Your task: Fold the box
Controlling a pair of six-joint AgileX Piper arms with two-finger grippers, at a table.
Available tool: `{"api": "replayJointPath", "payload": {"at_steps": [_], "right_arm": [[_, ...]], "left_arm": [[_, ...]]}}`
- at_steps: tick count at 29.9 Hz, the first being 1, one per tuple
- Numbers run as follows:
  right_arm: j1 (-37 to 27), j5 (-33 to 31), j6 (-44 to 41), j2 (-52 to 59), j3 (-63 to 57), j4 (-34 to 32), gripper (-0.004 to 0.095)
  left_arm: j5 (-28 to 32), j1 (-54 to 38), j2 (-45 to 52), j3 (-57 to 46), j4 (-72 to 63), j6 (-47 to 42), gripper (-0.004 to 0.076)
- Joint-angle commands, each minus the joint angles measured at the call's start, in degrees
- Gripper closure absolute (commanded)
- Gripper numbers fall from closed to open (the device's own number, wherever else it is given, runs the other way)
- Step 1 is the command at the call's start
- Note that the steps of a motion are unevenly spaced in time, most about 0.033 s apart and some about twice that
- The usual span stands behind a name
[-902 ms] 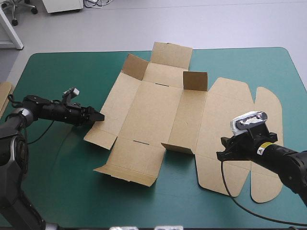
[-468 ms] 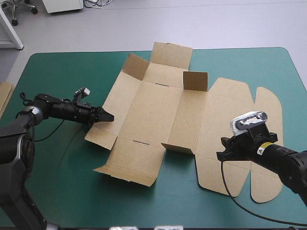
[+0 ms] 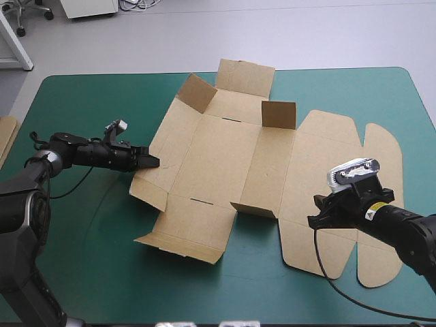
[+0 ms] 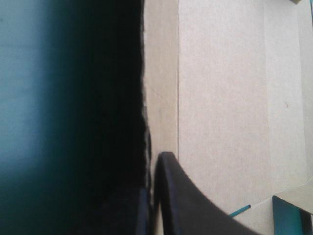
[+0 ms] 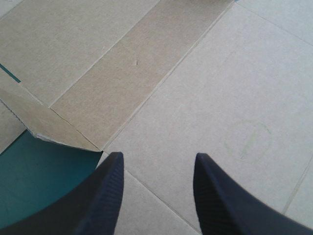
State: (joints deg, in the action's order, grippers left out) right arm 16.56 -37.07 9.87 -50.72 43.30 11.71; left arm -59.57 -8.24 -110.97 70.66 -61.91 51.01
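1. Rounded table (image 3: 88,259) under teal-green cover.
2. Flat-cut brown board box (image 3: 225,157), spread open mid-table, a few flaps raised.
3. Further strip of brown board (image 3: 5,136), at left table edge.

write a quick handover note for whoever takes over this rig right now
Left gripper: fingers shut on the box, at the edge of its left flap.
Right gripper: fingers open, holding nothing, over the box's right panel.
Box: mostly flat in the middle of the teal-green table. Two small flaps on the far side and one on the near side stand partly up.
Done: very little, no wall is tucked.
Left: raise and tuck the walls into a tray.
Also: spare board at the table's left edge.
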Motion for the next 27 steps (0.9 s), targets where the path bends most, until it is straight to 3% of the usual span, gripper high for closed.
{"api": "replayJointPath", "payload": {"at_steps": [1,7,14,27], "right_arm": [[-0.3,3.0,0.2,0.3,2.0,0.1,0.0482],[-0.3,3.3,0.2,0.3,2.0,0.0,0.0482],[-0.3,5.5,0.2,0.3,2.1,-0.1,0.0482],[-0.3,6.1,0.3,0.3,5.5,-3.0,0.0482]], "left_arm": [[1.6,1.8,2.6,2.2,-1.3,0.4,0.0734],[-2.2,3.5,2.6,9.6,4.6,-1.5,0.0734],[-13.1,3.9,2.5,23.4,10.4,-4.4,0.0734],[-13.3,4.0,2.5,39.6,17.0,-10.2,0.0732]]}}
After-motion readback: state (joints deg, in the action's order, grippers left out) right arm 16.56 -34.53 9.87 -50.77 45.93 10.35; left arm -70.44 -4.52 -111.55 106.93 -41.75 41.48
